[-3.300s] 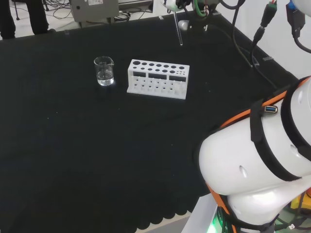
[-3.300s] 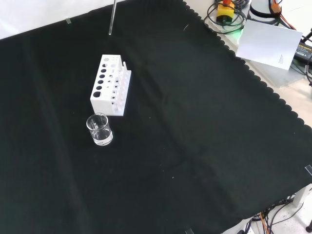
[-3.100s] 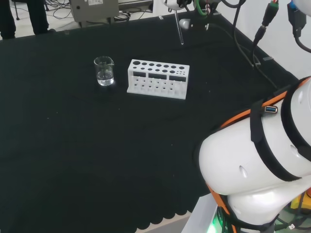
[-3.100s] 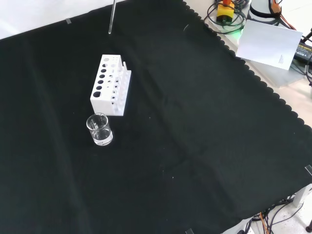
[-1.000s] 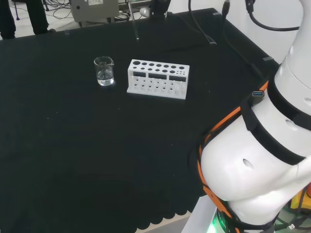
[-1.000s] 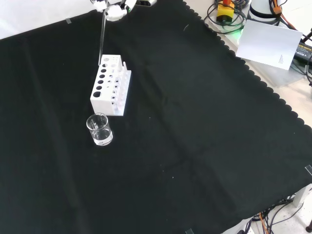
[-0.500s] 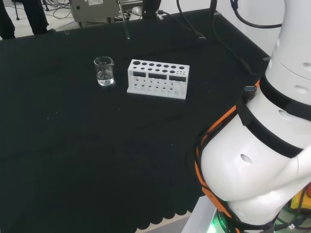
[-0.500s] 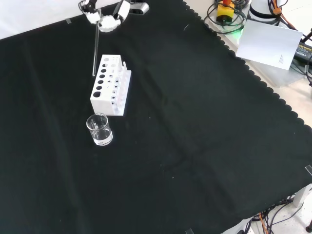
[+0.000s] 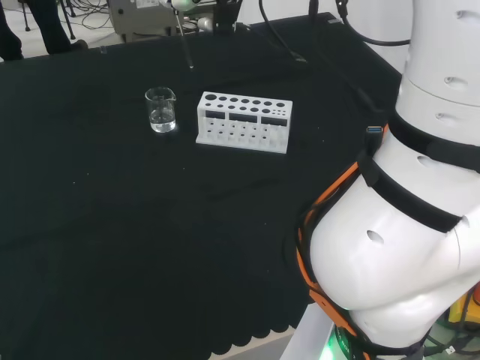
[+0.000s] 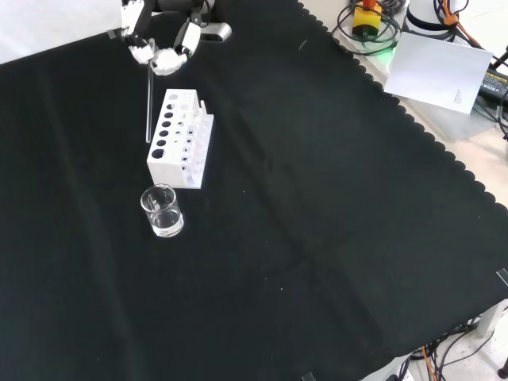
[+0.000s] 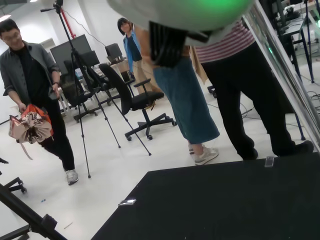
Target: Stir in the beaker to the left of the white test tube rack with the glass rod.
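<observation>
Head view: the beaker (image 9: 160, 109) stands left of centre, just left of the white test tube rack (image 9: 244, 121); the glass rod (image 9: 184, 43) hangs at upper centre.
Front view: the hand (image 10: 163, 49), upper left, pinches the rod above the rack.
Wrist view: the rod (image 11: 287, 62) crosses the upper right.
Risk: the low tip may strike the rack or tip the beaker.

No legible text, labels, numbers or signs anywhere; nothing readable on bench items
</observation>
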You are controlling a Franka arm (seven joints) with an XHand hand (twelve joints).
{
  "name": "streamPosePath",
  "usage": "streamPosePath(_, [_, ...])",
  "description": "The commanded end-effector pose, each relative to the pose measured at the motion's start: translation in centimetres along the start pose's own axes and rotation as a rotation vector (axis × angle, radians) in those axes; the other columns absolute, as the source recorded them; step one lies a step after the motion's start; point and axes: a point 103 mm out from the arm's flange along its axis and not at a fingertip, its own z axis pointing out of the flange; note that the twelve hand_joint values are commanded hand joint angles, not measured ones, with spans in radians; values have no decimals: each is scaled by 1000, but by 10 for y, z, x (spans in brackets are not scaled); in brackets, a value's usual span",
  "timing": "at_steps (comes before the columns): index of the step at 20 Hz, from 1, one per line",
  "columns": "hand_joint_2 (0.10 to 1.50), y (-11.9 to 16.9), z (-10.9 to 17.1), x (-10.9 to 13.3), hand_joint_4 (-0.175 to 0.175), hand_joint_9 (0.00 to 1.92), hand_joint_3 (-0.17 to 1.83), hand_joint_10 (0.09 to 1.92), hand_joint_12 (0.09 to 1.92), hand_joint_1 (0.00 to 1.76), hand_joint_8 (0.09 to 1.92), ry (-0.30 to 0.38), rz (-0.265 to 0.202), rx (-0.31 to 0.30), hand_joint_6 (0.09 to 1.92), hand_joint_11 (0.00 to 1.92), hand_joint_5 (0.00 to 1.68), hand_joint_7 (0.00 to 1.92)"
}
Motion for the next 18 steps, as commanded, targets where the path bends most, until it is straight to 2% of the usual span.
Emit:
streamPosePath(1, [650,11,18,3,-175,1570,863,903,741,1302,1249,21,-18,19,925,1633,1042,1144])
streamPosePath(18, [653,16,52,27,-175,1568,859,904,747,1301,1252,50,-38,67,924,1633,1041,1141])
